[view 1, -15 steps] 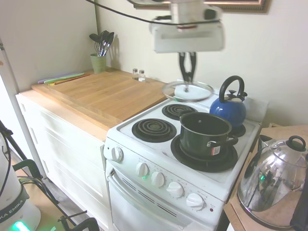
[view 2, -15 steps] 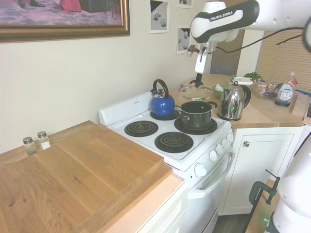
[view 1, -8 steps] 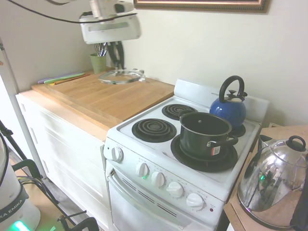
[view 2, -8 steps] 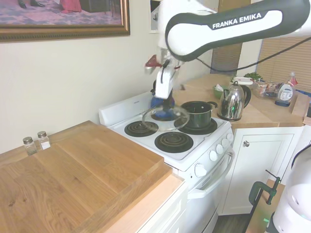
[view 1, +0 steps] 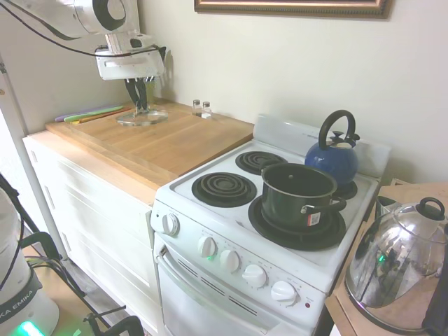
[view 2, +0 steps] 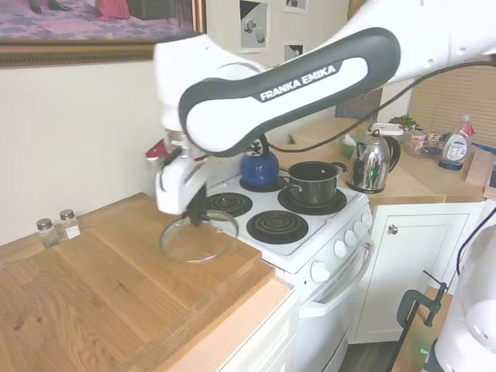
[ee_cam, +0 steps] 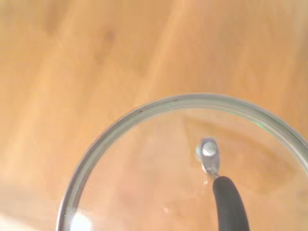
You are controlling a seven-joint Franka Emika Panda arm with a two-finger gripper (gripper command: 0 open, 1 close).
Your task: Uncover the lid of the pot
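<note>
Wrist view showed the lid (ee_cam: 192,163) closest to me: clear glass, a silver rim, and its black loop handle (ee_cam: 230,204) fixed by a small metal stud, with only wooden board (ee_cam: 72,62) behind the glass. My gripper (view 1: 140,105) held the lid by that handle, jaws narrow and clamped on it. From the first exterior view the lid (view 1: 142,117) was level and low on the wooden counter (view 1: 168,140); whether it touched the wood I could not tell. From the lid, 2 small shakers (view 1: 201,108) stood at about 2 o'clock by the wall. Further off, at about 4 o'clock, the stove (view 1: 273,210) carried the pot (view 1: 299,197) on its front right burner, black, open-topped, well apart from the lid. Just behind the pot sat a blue kettle (view 1: 333,155). A chrome kettle (view 1: 399,262) stood to the right of the stove.
</note>
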